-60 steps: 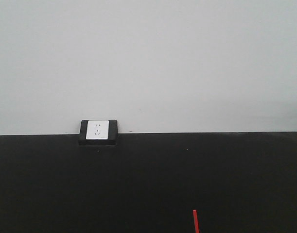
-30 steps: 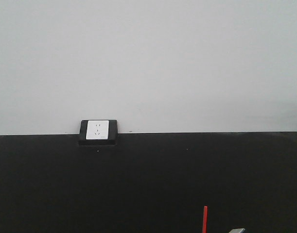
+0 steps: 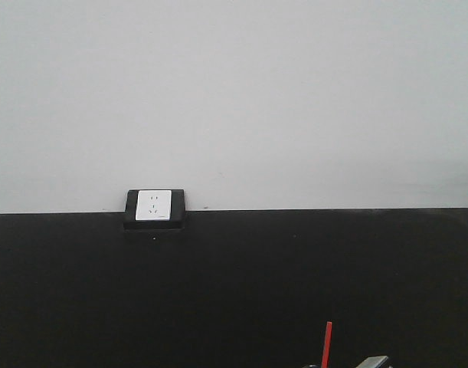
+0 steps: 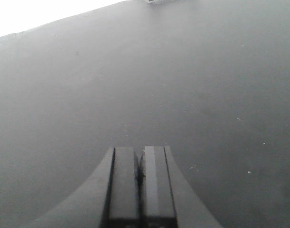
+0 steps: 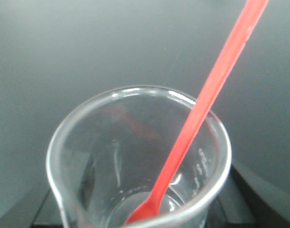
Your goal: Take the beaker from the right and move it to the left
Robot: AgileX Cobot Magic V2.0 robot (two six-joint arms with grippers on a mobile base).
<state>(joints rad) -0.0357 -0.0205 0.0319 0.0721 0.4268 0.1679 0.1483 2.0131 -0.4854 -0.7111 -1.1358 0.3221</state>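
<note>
The beaker (image 5: 102,156) is clear glass with faint printed marks and fills the right wrist view. A thin red rod (image 5: 209,92) leans inside it, its flat end on the bottom. My right gripper (image 5: 140,211) is shut on the beaker, with dark fingers (image 5: 251,190) showing on both sides of the glass. In the front view only the rod's tip (image 3: 327,342) and a grey bit of the right gripper (image 3: 371,362) show at the bottom edge. My left gripper (image 4: 140,154) is shut and empty over the dark tabletop (image 4: 182,85).
A white wall socket in a black frame (image 3: 155,206) sits at the back edge of the black tabletop (image 3: 218,284), against a plain white wall. No other glassware is in view.
The red rod's tip has moved right and slightly up in the front view, and a grey part of the right gripper has come into the bottom edge.
</note>
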